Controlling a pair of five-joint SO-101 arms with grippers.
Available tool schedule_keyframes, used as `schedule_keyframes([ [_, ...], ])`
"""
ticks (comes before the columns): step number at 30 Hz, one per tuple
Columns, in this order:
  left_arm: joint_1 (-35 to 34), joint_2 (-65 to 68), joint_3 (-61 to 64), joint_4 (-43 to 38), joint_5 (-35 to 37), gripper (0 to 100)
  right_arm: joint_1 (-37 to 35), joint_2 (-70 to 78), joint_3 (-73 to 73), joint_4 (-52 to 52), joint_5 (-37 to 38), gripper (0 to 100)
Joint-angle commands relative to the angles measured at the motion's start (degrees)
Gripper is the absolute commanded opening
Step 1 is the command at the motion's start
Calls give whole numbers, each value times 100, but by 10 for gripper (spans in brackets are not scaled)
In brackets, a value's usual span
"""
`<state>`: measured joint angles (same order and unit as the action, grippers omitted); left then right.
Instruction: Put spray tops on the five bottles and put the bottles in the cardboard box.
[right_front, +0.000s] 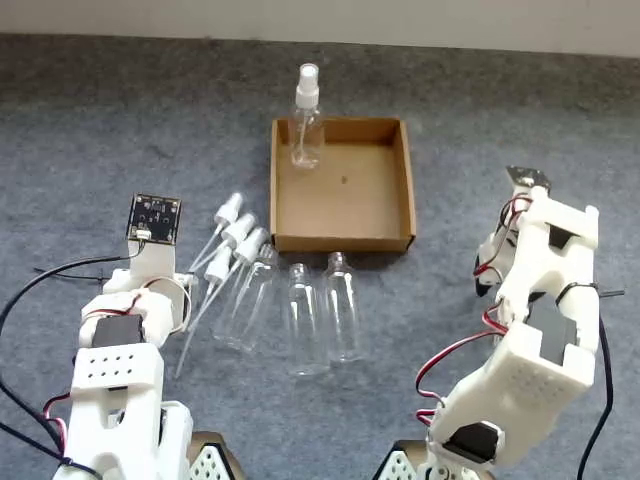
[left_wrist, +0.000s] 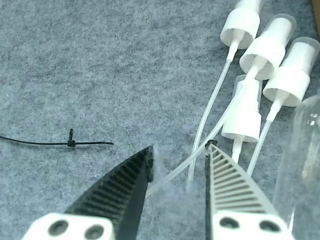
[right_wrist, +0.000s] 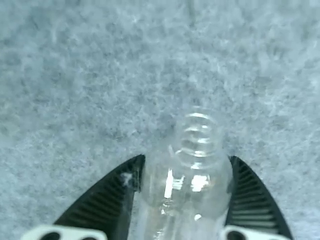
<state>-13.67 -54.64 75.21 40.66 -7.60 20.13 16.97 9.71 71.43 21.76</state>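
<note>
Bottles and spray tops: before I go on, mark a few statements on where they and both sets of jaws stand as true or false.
1. One capped bottle stands inside the cardboard box. True.
2. All five bottles already carry spray tops. False: three bottles lie without tops in front of the box.
3. The left gripper has its jaws shut on a spray top. False: the jaws stand open over the tubes of four loose spray tops.
4. The right gripper has an uncapped bottle between its jaws. True.
</note>
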Motion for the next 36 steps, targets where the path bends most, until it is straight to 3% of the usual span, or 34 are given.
schedule_keyframes([
  [1,92,-110,-13,-88,-53,161,101,-312,-57,-57,-79,205],
  [8,92,-110,-13,-88,-53,161,66,-312,-66,-57,-70,278],
  [18,92,-110,-4,-88,-53,161,40,-356,-171,-40,-79,278],
  [26,92,-110,-4,-88,-62,161,-119,-321,-945,699,-88,278],
  [36,92,-110,-4,-88,-62,161,-136,-312,-954,382,-220,274],
])
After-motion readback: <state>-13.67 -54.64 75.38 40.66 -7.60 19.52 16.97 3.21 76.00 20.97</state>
